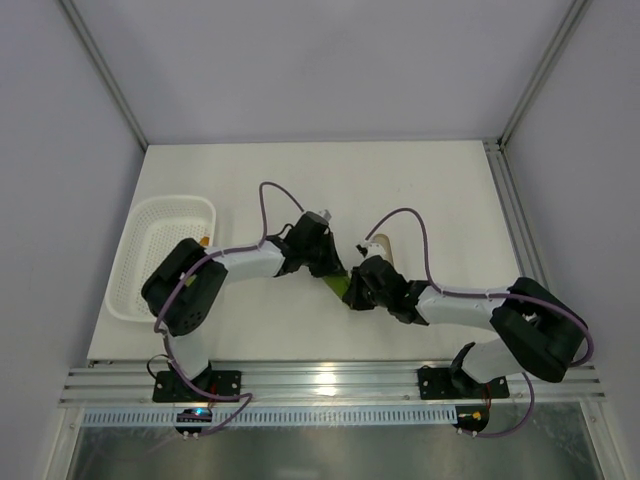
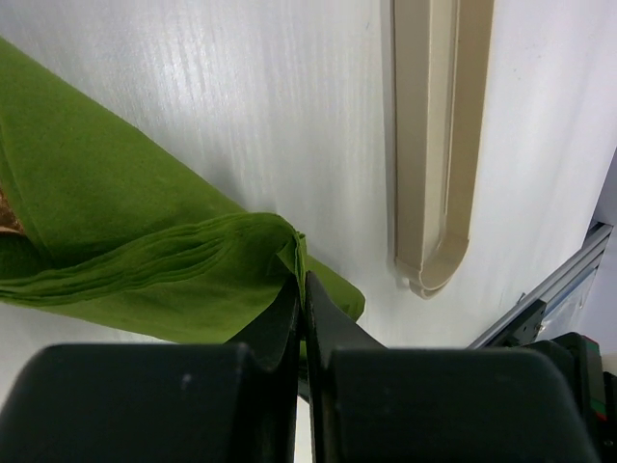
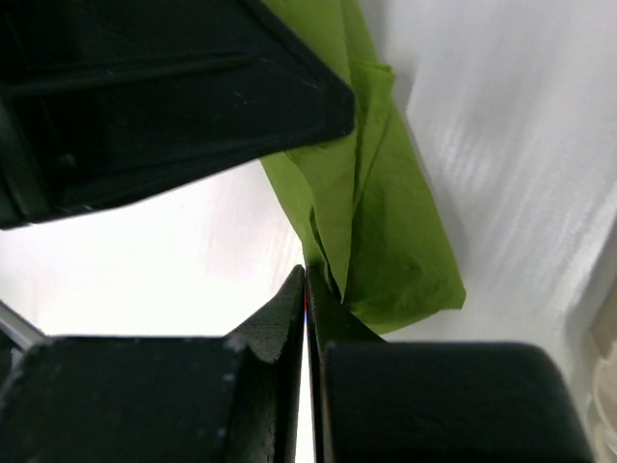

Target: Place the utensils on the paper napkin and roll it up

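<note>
The olive-green paper napkin [image 1: 338,284] lies folded over into a loose roll at the table's middle, between both grippers. My left gripper [image 1: 331,270] is shut on a raised fold of the napkin [image 2: 145,241], with its tips [image 2: 303,280] at the roll's end. My right gripper [image 1: 353,291] is shut, its tips [image 3: 307,275] at the bunched edge of the napkin [image 3: 395,231], which seems pinched at the very tip. The utensils are hidden, except for a small copper-brown patch [image 2: 8,214] inside the fold.
A pale beige oblong piece [image 1: 381,245] lies just behind the right gripper, and also shows in the left wrist view [image 2: 434,145]. A white mesh basket [image 1: 150,255] stands at the left edge. The left gripper's black body [image 3: 145,96] is close above the right tips.
</note>
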`<state>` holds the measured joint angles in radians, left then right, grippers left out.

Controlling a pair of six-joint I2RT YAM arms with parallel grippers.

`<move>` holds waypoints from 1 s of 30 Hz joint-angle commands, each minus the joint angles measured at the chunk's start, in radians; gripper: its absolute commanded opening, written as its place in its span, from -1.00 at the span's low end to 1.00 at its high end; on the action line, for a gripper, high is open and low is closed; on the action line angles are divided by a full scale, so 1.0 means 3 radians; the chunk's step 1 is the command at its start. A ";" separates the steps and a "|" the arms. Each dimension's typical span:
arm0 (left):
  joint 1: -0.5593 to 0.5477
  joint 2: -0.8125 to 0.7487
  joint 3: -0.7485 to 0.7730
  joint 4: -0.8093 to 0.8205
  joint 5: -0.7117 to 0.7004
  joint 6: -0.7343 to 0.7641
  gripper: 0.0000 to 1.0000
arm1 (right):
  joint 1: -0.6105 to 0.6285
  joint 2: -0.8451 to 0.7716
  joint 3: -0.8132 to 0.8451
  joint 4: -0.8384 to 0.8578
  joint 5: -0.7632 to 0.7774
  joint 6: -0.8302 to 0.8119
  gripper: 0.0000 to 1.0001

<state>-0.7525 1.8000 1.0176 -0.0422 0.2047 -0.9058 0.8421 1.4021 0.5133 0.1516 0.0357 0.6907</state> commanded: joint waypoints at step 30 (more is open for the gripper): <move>-0.0059 0.0182 0.0315 -0.0085 -0.0094 0.0130 -1.00 | -0.0363 -0.0783 0.0298 -0.0802 0.0623 -0.0129 -0.88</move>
<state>-0.7605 1.8492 1.0794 -0.0719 0.1867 -0.8814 0.7616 1.1309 0.5343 -0.0532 0.1841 0.6952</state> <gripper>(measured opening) 0.003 0.062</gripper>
